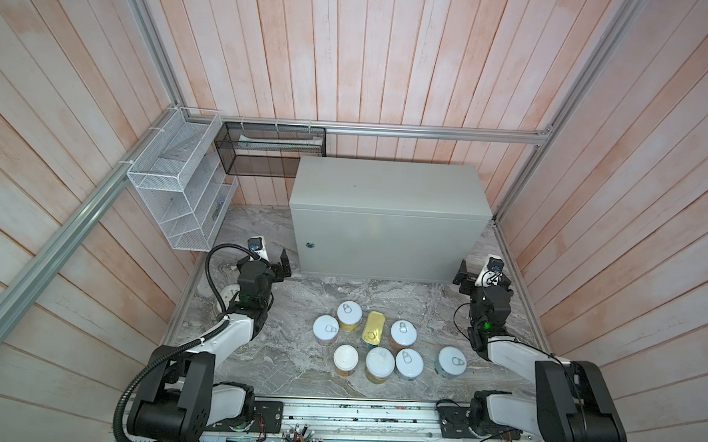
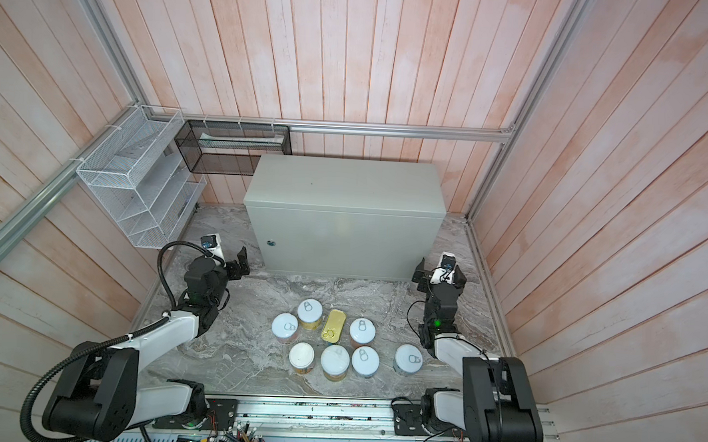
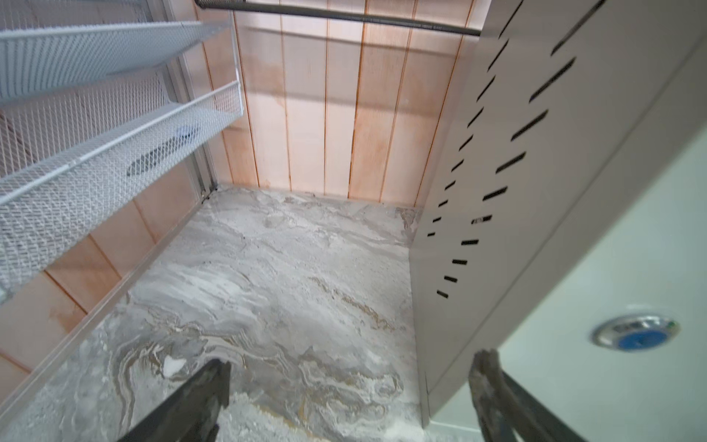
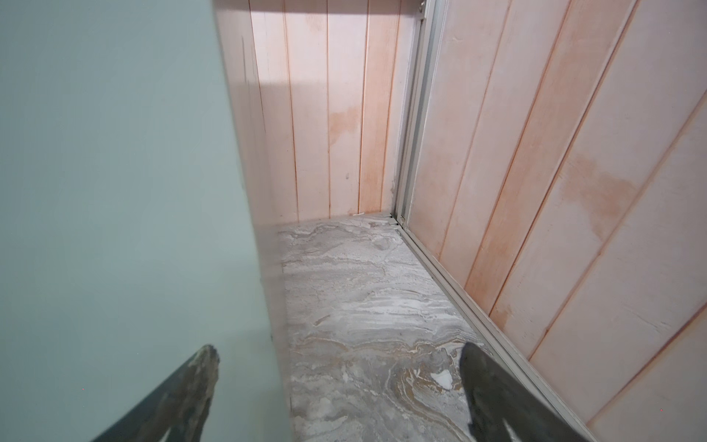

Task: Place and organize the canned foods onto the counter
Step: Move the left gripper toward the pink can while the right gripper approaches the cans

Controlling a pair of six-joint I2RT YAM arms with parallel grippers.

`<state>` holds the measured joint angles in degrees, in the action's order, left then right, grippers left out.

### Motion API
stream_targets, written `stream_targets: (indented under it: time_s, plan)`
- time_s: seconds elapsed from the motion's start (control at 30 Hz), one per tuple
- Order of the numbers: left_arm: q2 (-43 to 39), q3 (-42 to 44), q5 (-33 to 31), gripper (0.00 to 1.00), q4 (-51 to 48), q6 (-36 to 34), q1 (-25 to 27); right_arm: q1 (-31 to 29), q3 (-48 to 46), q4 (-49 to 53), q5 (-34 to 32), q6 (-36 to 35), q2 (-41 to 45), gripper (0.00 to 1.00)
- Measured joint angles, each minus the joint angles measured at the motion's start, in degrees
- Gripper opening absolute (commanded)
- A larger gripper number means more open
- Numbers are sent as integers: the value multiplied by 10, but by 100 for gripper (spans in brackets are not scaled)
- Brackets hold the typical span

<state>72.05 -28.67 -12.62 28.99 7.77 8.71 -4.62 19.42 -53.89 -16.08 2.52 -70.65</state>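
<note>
While the left end effector (image 1: 284, 261) and right end effector (image 1: 481, 274) hang open and empty beside the front corners of the counter (image 1: 387, 190), we judge the first pick not yet begun: seven cans (image 1: 380, 362) and the gold tin (image 1: 373, 329) stand clustered on the tabletop (image 1: 298, 296). Next we must reach a can. Only the top views show them; the wrist views show counter walls

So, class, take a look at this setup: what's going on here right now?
Nothing is being handled yet. The left gripper and the right gripper are both open and empty, one near each front corner of the grey box. Seven round cans and a gold tin stand clustered on the marble surface in front of the box. None of them is on the box top yet.
</note>
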Motion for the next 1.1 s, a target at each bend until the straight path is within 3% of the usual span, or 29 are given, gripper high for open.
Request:
stream_targets:
  time_s: [0.2,0.4,0.63,0.93,1.1]
  plan:
    - [-60,-50,-65,100,-145,17,89,0,121,178,3,79,54,98]
    - [-100,-95,-82,100,-260,68,138,-13,151,298,91,117,89,98]
    - [-110,-100,-38,100,-373,108,150,-140,191,437,117,116,92,98]
    - [-157,-90,-17,100,-407,139,151,-302,270,572,85,106,27,98]
    - [-157,-90,-12,100,-416,145,151,-358,288,606,98,112,-19,98]
